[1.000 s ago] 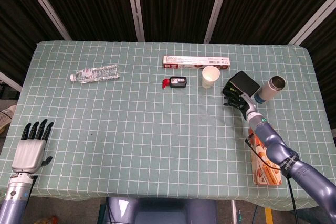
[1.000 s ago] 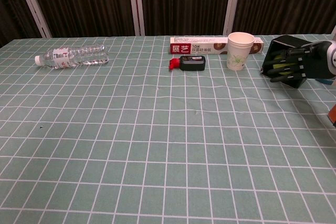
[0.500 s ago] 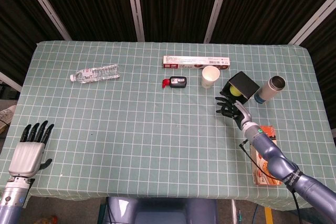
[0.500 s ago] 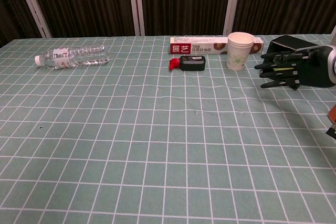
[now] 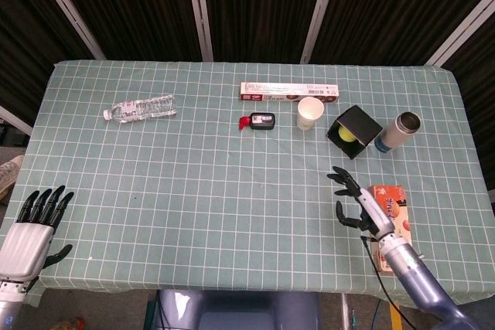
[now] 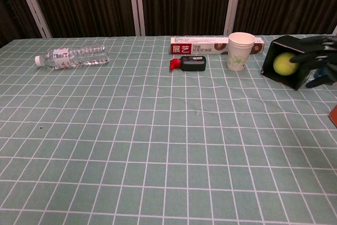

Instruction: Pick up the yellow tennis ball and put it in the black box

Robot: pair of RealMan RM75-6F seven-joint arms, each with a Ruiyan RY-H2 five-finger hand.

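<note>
Dark slatted panels with pale uprights stand behind the table [image 5: 193, 214], which is spread with a green cloth ruled in white squares. Toward the far right of it the black box [image 5: 355, 131] lies tipped on its side with the mouth facing the robot, and the yellow tennis ball [image 5: 345, 134] sits inside it; the chest view shows the ball [image 6: 285, 64] plainly within the box [image 6: 296, 43]. Just left of the box is a white paper cup [image 5: 309, 113], upright, and behind the cup a long flat carton [image 5: 289, 90] with a red end lies along the far side. A small black object with a red tip [image 5: 259, 120] lies near the cup's left. To the right of the box a grey cylinder [image 5: 398, 131] stands upright, close beside it. A clear plastic water bottle [image 5: 141, 107] lies on its side well apart at the far left. The right hand [image 5: 357, 200] hangs over the near right part of the table, empty, fingers spread wide, well clear of the box and just beside an orange packet [image 5: 392, 210]. The left hand [image 5: 31, 226] is raised at the near left corner, off the cloth's edge, fingers straight and apart, holding nothing.
</note>
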